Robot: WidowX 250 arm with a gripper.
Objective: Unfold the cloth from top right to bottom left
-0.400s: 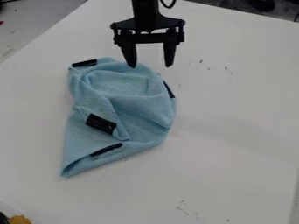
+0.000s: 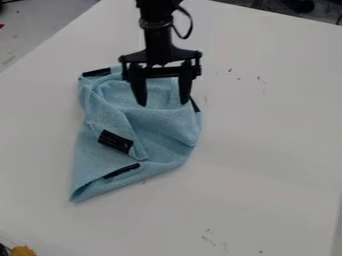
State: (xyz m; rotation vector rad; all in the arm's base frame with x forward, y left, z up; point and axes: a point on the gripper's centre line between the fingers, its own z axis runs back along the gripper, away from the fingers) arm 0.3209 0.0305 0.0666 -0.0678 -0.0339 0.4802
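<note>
Black jaws (image 2: 162,104) of yours hang wide apart over the crumpled blue cloth (image 2: 163,122), with nothing pinched between them.

no readable text, labels, brands, numbers or signs on anything

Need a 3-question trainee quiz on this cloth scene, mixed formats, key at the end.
1. True or false: the cloth lies folded over itself on the table.
2. In the camera view, the gripper hangs over:
a) the cloth's pointed lower-left corner
b) the upper part of the cloth
c) the bare table to the right of the cloth
3. Fill in one word, open or shut: the gripper's jaws are ____.

Key: 1 true; 2 b; 3 open
</note>
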